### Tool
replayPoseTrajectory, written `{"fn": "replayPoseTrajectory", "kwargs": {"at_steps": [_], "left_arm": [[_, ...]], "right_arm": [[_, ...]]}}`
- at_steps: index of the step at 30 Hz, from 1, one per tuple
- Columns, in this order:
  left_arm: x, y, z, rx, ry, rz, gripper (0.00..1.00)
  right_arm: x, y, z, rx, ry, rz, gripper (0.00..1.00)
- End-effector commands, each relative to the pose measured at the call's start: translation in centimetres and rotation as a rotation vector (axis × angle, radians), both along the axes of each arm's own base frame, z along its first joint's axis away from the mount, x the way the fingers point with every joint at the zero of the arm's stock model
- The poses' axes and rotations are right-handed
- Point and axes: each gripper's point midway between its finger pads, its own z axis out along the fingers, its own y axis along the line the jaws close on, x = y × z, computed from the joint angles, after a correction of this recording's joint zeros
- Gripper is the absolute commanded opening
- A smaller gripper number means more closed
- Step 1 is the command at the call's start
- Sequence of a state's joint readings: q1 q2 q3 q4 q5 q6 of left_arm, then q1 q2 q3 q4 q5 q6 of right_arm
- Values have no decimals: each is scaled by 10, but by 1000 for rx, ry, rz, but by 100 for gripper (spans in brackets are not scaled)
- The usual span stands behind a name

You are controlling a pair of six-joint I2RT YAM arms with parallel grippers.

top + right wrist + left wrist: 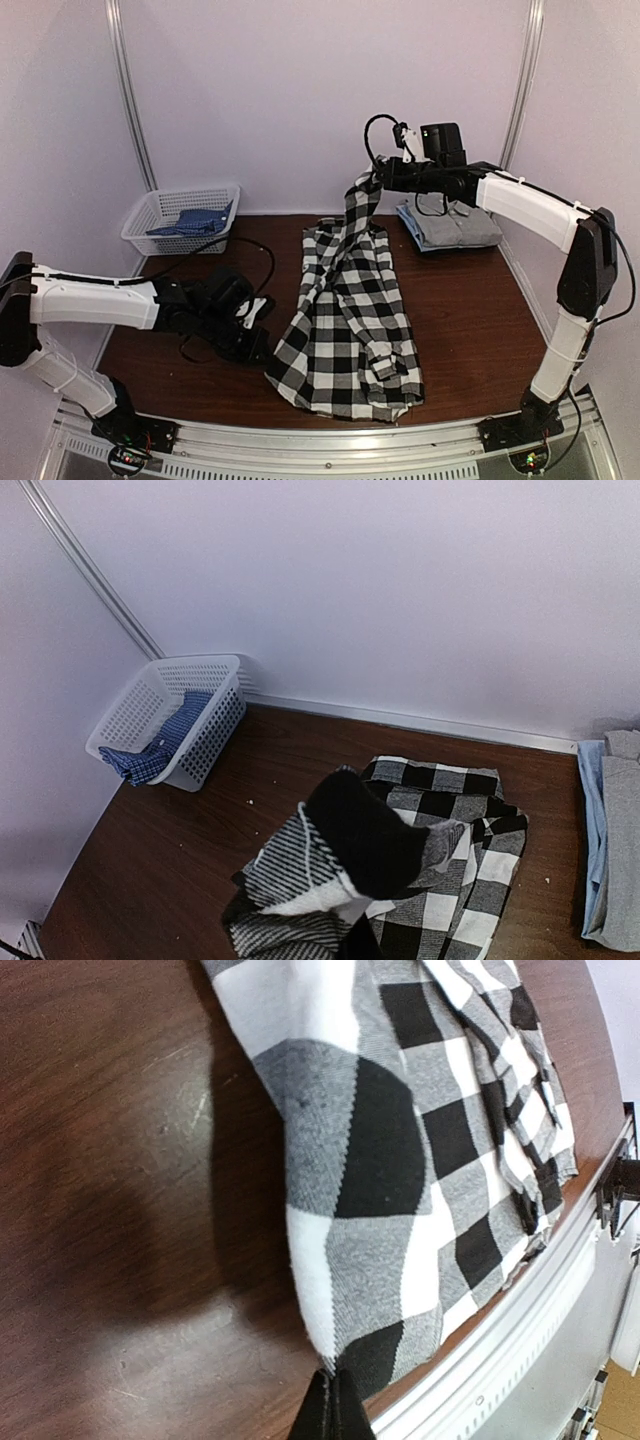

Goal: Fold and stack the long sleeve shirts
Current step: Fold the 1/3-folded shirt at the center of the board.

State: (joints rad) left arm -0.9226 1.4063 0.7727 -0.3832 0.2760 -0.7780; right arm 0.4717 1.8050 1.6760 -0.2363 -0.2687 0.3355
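Left gripper [262, 318]: low over the table [470, 310], lower left of the top view. In the left wrist view the fingertips are pressed together at bottom centre, pinching the corner hem of the checked shirt [400, 1160], close to the table's metal edge rail [500, 1360].

Right gripper [372, 182]: raised, upper centre of the top view. Fingers clamp the far end of the checked shirt [350, 330], so that end hangs lifted off the table. In the right wrist view bunched check cloth [440, 880] fills the bottom centre and hides my fingertips.

Shirt pos.: the rest lies on the table, centre of the top view, running from the raised far end to the near edge, loosely creased, not flat.

Folded stack: grey shirt [455, 225] lying on a light blue shirt [412, 228], upper right of the top view, just beside the right gripper. Same stack shows at the right edge of the right wrist view.

White basket [200, 190]: upper left, holding blue cloth [195, 220], well apart from the checked shirt.
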Motion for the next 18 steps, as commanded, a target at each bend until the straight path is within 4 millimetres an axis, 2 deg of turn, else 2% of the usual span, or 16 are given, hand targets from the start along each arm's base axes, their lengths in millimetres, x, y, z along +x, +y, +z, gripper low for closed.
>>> {"fn": "replayPoseTrajectory", "kwargs": {"at_steps": [1, 6, 9, 18], "left_arm": [[-10, -15, 31, -57, -34, -70, 0], [-25, -46, 54, -97, -35, -194, 0], [-30, -65, 56, -104, -19, -257, 0], [-24, -107, 38, -100, 39, -368, 0]], "right_arm": [[-3, -1, 13, 6, -38, 11, 0], [-3, -4, 16, -13, -47, 4, 0], [-5, -9, 16, -37, -48, -13, 0], [-15, -38, 22, -121, -78, -105, 0]]}}
